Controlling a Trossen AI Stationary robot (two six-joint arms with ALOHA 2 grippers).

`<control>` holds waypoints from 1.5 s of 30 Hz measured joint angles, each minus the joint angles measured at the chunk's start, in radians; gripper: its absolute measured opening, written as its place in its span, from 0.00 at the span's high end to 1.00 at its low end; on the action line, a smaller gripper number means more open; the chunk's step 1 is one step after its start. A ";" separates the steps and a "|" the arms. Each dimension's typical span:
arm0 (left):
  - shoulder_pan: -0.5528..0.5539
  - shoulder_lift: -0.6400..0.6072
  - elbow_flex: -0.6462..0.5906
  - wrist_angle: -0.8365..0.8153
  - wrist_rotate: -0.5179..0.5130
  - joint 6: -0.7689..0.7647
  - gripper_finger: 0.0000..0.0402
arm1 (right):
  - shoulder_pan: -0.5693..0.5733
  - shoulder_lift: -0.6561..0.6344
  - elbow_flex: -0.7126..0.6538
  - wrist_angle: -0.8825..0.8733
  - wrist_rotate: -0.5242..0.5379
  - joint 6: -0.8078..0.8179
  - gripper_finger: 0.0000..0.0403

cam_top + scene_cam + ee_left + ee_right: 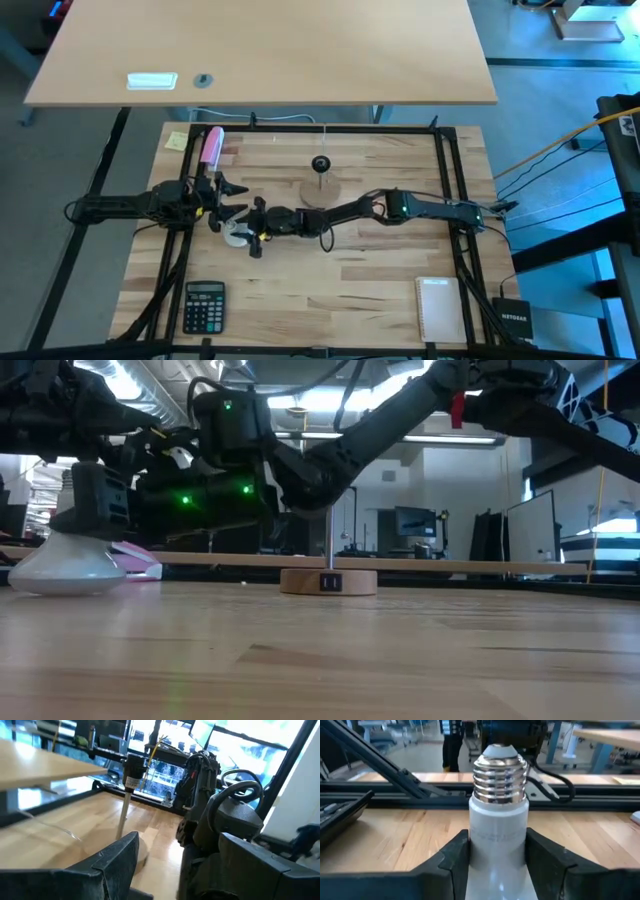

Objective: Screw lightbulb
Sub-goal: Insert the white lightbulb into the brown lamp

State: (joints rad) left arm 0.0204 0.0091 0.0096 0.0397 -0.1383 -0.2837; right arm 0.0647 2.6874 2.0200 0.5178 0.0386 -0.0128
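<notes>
On the wooden surface (380, 270), the right gripper (250, 236) reaches across to the white lightbulb (236, 233) at its fingers, with the left gripper (228, 198) just beside them.

white lightbulb (498, 835) stands globe-down on the table, silver screw base up, left of frame center.

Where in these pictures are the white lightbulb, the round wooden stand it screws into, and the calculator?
White globe-shaped lightbulb with silver screw base (499, 782): right wrist view, on the threaded metal base.
Round wooden disc with black socket on a thin post (328, 581): low view, on the disc's side.
Black calculator (204, 306): high view, on its keypad.
</notes>
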 joint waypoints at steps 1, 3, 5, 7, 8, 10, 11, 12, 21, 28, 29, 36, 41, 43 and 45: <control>0.000 0.000 0.000 0.001 0.000 -0.026 0.34 | 0.000 -0.014 -0.001 -0.024 -0.006 -0.009 0.60; 0.000 0.000 0.000 0.004 0.000 -0.047 0.34 | 0.000 -0.046 -0.002 -0.086 -0.021 -0.050 0.60; 0.000 0.000 0.002 -0.001 0.000 -0.049 0.34 | 0.000 -0.097 -0.002 -0.180 -0.041 -0.104 0.60; 0.000 0.000 0.008 -0.004 0.000 -0.049 0.34 | 0.001 -0.152 -0.001 -0.296 -0.093 -0.163 0.60; 0.000 0.000 0.015 -0.003 -0.001 -0.049 0.34 | 0.003 -0.182 -0.001 -0.370 -0.120 -0.185 0.60; 0.000 0.000 0.030 -0.001 -0.005 -0.049 0.34 | 0.008 -0.230 -0.001 -0.501 -0.140 -0.220 0.60; 0.000 0.000 0.037 -0.005 -0.009 -0.049 0.34 | 0.011 -0.255 -0.001 -0.571 -0.140 -0.246 0.60; 0.000 0.001 0.047 -0.013 -0.015 -0.049 0.34 | 0.015 -0.274 -0.002 -0.634 -0.139 -0.261 0.60; -0.007 0.223 0.263 -0.292 -0.103 -0.186 0.34 | 0.020 -0.440 -0.001 -1.132 -0.035 -0.331 0.61; -0.101 0.608 0.474 -0.458 -0.101 -0.279 0.34 | 0.028 -0.492 -0.115 -1.313 0.036 -0.223 0.61; -0.118 0.664 0.500 -0.491 -0.100 -0.292 0.34 | 0.030 -0.496 -0.140 -1.315 0.048 -0.202 0.61; -0.178 0.955 0.551 -0.325 -0.101 -0.351 0.34 | 0.041 -0.507 -0.206 -1.223 0.162 -0.145 0.61; -0.185 1.065 0.551 -0.230 -0.105 -0.451 0.34 | 0.039 -0.508 -0.210 -1.198 0.220 -0.145 0.61; -0.184 1.100 0.551 -0.187 -0.117 -0.489 0.34 | 0.039 -0.510 -0.210 -1.188 0.221 -0.147 0.61; -0.181 1.127 0.551 -0.142 -0.139 -0.512 0.34 | 0.040 -0.510 -0.210 -1.190 0.221 -0.148 0.61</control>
State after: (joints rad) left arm -0.1607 1.1363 0.5602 -0.1022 -0.2770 -0.7954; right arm 0.1043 2.1777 1.8103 -0.6720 0.2599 -0.1608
